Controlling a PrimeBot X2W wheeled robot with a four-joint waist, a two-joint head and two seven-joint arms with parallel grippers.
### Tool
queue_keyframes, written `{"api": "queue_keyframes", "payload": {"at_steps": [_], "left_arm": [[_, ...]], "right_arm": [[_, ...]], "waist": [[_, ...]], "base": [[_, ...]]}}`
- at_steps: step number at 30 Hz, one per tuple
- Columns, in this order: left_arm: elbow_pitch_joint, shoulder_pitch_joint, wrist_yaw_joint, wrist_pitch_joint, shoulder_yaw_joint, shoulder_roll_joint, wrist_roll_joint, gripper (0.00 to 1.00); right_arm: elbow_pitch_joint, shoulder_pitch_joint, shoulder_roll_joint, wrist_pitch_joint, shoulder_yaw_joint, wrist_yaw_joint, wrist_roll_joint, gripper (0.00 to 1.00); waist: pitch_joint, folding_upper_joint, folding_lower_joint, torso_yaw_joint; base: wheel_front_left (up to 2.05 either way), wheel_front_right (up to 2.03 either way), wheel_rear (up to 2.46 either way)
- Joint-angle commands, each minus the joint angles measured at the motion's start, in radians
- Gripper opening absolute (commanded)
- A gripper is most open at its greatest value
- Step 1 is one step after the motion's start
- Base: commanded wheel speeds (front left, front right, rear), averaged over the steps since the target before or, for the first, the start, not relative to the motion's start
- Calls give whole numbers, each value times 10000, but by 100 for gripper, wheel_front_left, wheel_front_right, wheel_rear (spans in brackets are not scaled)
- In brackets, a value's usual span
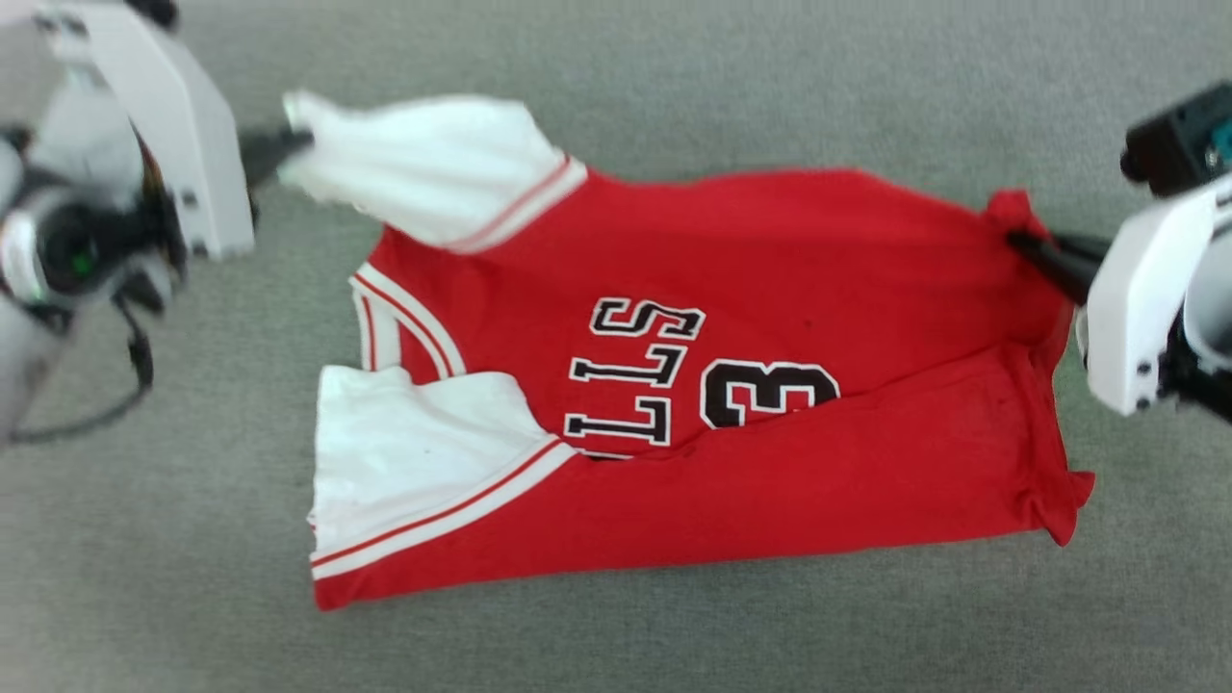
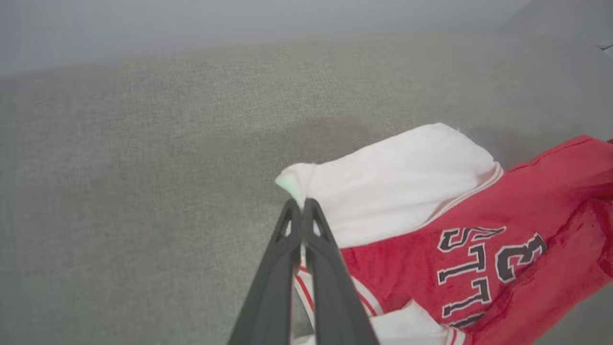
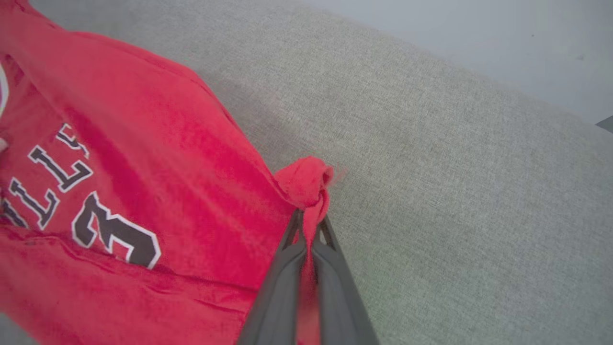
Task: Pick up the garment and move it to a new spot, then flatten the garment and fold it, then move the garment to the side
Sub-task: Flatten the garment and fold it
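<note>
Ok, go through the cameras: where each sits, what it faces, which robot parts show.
Head view: on the head, looking down at the garment spread on the grey surface; left end effector and right end effector show at the sides.
Left wrist view: on the left wrist, looking along its closed fingers at a white sleeve corner.
Right wrist view: on the right wrist, along its fingers at a pinched red corner.
Shared: all show the lettering and "3".

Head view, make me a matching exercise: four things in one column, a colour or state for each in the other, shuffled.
1. left end effector
2. right end effector
3. number three
4. surface

A. grey
B. shut on red corner of shirt
C. black, white outline
D. shut on white sleeve

Pairs: 1-D, 2-B, 3-C, 4-A
</note>
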Motion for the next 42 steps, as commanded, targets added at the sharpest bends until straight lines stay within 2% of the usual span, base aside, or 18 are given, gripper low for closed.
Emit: {"api": "queue_keyframes", "payload": {"at_steps": [1,10,13,18,24,25,26,27,28,29,30,31,32,38,42], "left_arm": [[-354,334,230,49,-39,213,-105,0],[-4230,2904,2302,-224,-323,1964,-839,0],[-5202,3782,2786,-552,-463,2373,-1106,0],[-5803,4992,3039,-1157,-719,2554,-1454,0],[-5653,5723,2783,-1649,-919,2306,-1627,0],[-5575,5804,2723,-1718,-932,2261,-1646,7],[-5493,5886,2685,-1817,-932,2204,-1667,24],[-5423,5946,2650,-1890,-914,2173,-1701,47],[-5376,5976,2613,-1992,-916,2167,-1642,82],[-5326,5983,2603,-2068,-903,2157,-1573,100],[-5281,6021,2591,-2138,-896,2131,-1564,100],[-5253,6046,2569,-2191,-902,2103,-1532,100],[-5225,6045,2548,-2286,-878,2098,-1474,100],[-5221,6189,2492,-2788,-796,2124,-1326,100],[-5316,6440,2572,-3517,-669,2183,-1121,100]], "right_arm": [[-113,287,-77,-73,-79,-10,36,0],[-1031,2477,-307,-128,-712,-10,233,0],[-1223,3124,-230,-117,-894,-10,194,0],[-1401,3987,-53,-65,-1104,-10,67,0],[-1362,4455,243,131,-1157,-10,-69,0],[-1349,4508,307,171,-1146,-10,-52,0],[-1327,4552,359,227,-1149,-10,-59,0],[-1299,4585,386,278,-1169,-10,-82,14],[-1304,4599,432,327,-1172,-10,-113,36],[-1309,4614,469,343,-1195,-10,-144,41],[-1309,4643,505,379,-1211,-10,-153,45],[-1328,4670,534,425,-1223,-10,-153,69],[-1347,4699,554,455,-1241,-10,-146,100],[-1375,4850,777,540,-1440,-10,-165,100],[-1452,5083,1008,566,-1661,-10,57,100]], "waist": [[-500,0,0,323],[-1248,0,0,447],[-1407,0,0,441],[-1621,0,0,439],[-1826,0,0,419],[-1860,0,0,409],[-1897,0,0,395],[-1932,0,0,389],[-1980,0,0,370],[-2022,0,0,364],[-2073,0,0,359],[-2125,0,0,356],[-2185,0,0,351],[-2570,0,0,307],[-2828,0,0,319]], "base": [[0,0,0],[0,0,0],[0,0,0],[0,0,0],[0,0,0],[0,0,0],[0,0,0],[0,0,0],[0,0,0],[0,0,0],[0,0,0],[0,0,0],[0,0,0],[0,0,0],[0,0,0]]}}
